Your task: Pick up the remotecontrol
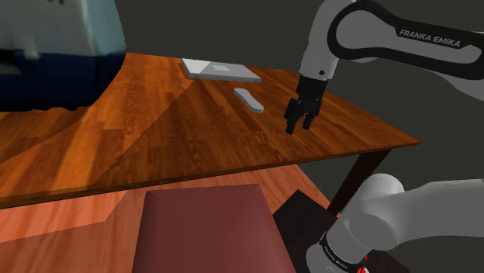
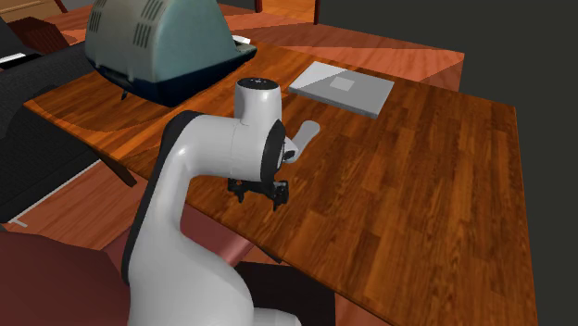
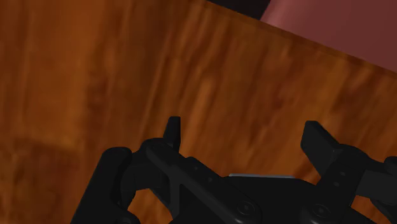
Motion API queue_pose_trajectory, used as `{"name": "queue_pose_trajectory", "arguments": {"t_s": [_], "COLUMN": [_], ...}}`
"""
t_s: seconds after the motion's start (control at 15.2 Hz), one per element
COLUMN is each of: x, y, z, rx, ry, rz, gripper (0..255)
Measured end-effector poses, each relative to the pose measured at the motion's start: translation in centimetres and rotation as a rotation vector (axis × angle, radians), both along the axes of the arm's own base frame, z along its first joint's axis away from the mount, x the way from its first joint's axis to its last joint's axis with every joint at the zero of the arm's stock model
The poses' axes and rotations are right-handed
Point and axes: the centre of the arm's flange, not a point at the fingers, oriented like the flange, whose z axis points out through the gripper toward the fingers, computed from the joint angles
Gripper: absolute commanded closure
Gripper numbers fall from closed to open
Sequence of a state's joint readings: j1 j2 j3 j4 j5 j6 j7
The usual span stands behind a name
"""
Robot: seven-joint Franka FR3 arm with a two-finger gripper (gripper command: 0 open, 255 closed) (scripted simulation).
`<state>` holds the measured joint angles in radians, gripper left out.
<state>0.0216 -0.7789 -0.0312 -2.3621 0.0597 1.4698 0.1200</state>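
Approach step in hand; no grasp made. The end effector (image 1: 299, 124) hovers above the wooden table (image 1: 155, 139), its fingers (image 3: 172, 130) standing apart with only bare wood between them. The remote control (image 1: 249, 100), a pale oblong, lies flat on the table near the end effector, toward the shoulder view's left and apart from it, just short of a flat grey slab (image 1: 220, 70). Judgement: the next move calls for shifting over the remote control, setting the fingers across its narrow width, then descending.

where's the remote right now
In the shoulder view the remote lies on the wooden table, left of the hand, between it and the flat grey slab.
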Motion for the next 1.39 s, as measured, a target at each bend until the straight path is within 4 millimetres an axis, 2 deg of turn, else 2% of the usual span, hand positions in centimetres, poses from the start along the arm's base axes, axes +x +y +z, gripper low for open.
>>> {"name": "queue_pose_trajectory", "arguments": {"t_s": [0.07, 0.2, 0.79, 1.39], "x": [0.0, 1.4, 11.8, 22.4], "y": [0.0, -0.3, -2.9, -6.8], "z": [0.0, 0.0, 0.6, 1.4], "rx": [0.0, -0.004, -0.034, -0.066], "ry": [0.0, -0.006, -0.047, -0.09], "rz": [0.0, -0.009, -0.076, -0.144], "gripper": [0, 0, 0, 0]}}
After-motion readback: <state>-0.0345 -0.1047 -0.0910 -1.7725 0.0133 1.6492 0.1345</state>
